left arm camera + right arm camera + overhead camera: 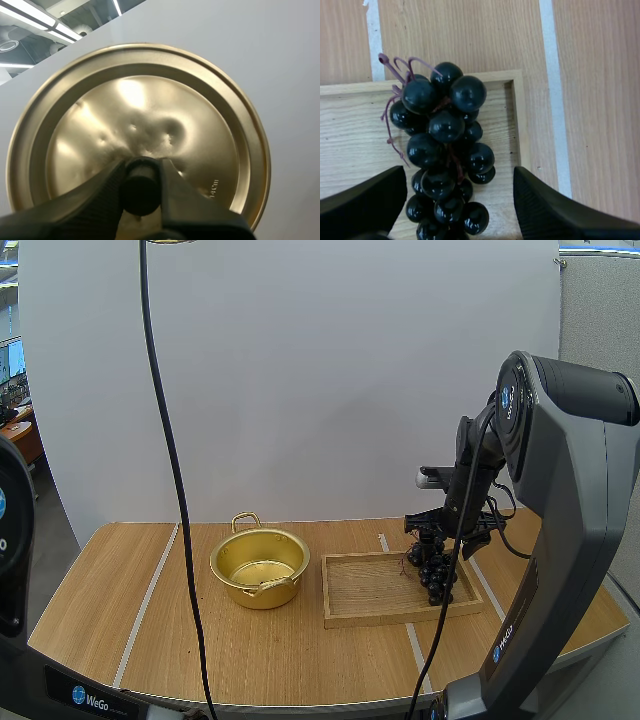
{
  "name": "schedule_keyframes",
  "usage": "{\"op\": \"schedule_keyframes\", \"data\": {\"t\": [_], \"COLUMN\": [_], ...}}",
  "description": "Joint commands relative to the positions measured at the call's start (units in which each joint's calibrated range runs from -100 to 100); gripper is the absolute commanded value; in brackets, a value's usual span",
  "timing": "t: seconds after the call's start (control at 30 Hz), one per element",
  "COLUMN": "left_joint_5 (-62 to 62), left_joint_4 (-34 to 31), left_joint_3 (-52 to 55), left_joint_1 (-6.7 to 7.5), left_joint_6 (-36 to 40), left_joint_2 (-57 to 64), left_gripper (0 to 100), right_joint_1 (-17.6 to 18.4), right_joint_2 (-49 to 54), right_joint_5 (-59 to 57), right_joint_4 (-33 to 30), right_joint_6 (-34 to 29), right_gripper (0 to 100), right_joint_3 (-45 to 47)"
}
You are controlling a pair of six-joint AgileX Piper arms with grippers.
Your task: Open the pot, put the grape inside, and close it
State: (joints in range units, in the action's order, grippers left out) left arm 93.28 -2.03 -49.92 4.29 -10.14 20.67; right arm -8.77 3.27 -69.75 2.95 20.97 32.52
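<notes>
Lid-off part done: pot (232, 582) sits open on table, no grapes in it. My left gripper (142, 171) clamped on lid (140, 100) knob. Grapes (442, 150) lying at right end of tray (365, 592), my right gripper (459, 172) spread wide either side, no grip yet. To do: grab, drop in, re-lid.

The right arm (570, 470) is showing a bulky dark grey shell with rounded joints. A round blue badge (507, 398) is sitting above the right fingers (365, 202), which are tapering as matte black wedges, and white WeGo lettering (499, 643) is running down the link below them. The left fingers (95, 197) are showing finely textured black faces.
</notes>
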Motion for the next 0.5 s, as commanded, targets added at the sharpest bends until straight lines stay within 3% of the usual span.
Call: {"op": "schedule_keyframes", "data": {"t": [0.0, 0.47], "left_joint_5": [-2.8, -2.8], "left_joint_4": [-0.4, -0.4], "left_joint_3": [-0.4, -0.4], "left_joint_1": [0.21, 0.21], "left_joint_6": [0.3, 0.3], "left_joint_2": [0.4, 0.4], "left_gripper": [0, 0], "right_joint_1": [-0.2, -0.2], "right_joint_2": [-0.3, -6.0], "right_joint_5": [1.0, 2.9], "right_joint_4": [0.6, 2.9], "right_joint_6": [0.8, 2.8], "right_gripper": [100, 100], "right_joint_3": [-0.3, -0.2]}}
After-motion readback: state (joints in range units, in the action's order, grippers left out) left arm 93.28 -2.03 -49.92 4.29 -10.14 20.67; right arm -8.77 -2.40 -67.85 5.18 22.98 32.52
